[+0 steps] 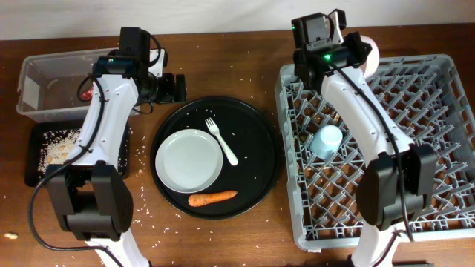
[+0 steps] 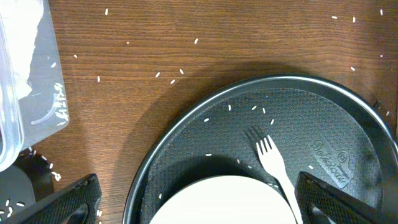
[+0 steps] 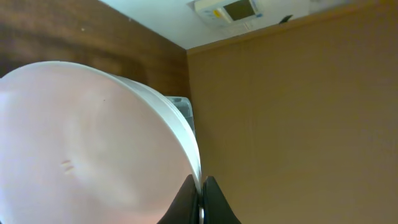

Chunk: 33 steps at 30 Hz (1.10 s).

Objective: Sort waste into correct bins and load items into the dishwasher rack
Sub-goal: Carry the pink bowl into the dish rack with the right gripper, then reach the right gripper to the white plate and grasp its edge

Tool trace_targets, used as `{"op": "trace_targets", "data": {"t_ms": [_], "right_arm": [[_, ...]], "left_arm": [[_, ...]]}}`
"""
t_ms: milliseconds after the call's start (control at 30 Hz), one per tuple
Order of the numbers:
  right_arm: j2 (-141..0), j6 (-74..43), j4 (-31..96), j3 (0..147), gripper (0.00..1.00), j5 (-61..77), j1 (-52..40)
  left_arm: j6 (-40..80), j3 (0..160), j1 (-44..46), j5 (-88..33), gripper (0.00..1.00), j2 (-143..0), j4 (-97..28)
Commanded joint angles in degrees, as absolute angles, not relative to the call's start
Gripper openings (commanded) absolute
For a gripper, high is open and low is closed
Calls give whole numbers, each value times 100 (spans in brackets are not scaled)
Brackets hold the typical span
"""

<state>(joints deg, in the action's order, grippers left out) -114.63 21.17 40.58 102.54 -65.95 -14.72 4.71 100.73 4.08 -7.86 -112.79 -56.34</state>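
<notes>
My left gripper [image 1: 174,87] [image 2: 196,208] is open and empty over the far left rim of the round black tray [image 1: 256,126]. On that tray lie a light grey plate [image 1: 189,159] [image 2: 224,202], a white fork [image 1: 221,141] [image 2: 273,162] and an orange carrot [image 1: 212,198]. My right gripper [image 1: 355,46] [image 3: 200,193] is shut on the rim of a white bowl [image 1: 371,50] [image 3: 87,143] above the far edge of the grey dishwasher rack [image 1: 445,148]. A light-blue cup [image 1: 326,141] sits in the rack.
The clear tub [image 1: 44,81] [image 2: 25,62] at far left holds a red wrapper [image 1: 87,94]. A small black tray [image 1: 35,159] in front of it holds rice crumbs [image 1: 59,144]. Loose rice is scattered on the wooden table [image 1: 141,208] and the round tray.
</notes>
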Motion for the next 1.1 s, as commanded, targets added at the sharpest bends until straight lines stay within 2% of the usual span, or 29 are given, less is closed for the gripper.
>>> {"op": "trace_targets", "data": {"t_ms": [0,367,600,633,700,733,767,800,833,933,1067], "right_arm": [[-11758,2248,4064,10265,4,-6602,-1575],[-12322,2202,4132,10175,4,-6622,-1855],[-12322,2204,4812,10178,5,-6471,-2145],[-12322,2204,4869,10178,19,-6473,-2217],[-12322,2204,4934,10178,33,-6475,-2287],[-12322,2204,4978,10178,49,-6473,-2329],[-12322,2204,5017,10180,73,-6473,-2362],[-12322,2202,5037,10180,88,-6473,-2397],[-12317,2200,5035,10180,96,-6471,-2414],[-12230,1793,5037,10241,99,-6471,-2440],[-11732,1603,5059,10462,99,-5634,-2447]], "left_arm": [[421,10119,381,-746,99,-11295,-5625],[421,10119,381,-746,99,-11295,-5625],[421,10119,381,-746,99,-11295,-5625],[421,10119,381,-746,99,-11295,-5625],[421,10119,381,-746,99,-11295,-5625],[421,10119,381,-746,99,-11295,-5625],[421,10119,381,-746,99,-11295,-5625],[421,10119,381,-746,99,-11295,-5625],[421,10119,381,-746,99,-11295,-5625],[421,10119,381,-746,99,-11295,-5625],[421,10119,381,-746,99,-11295,-5625]]}}
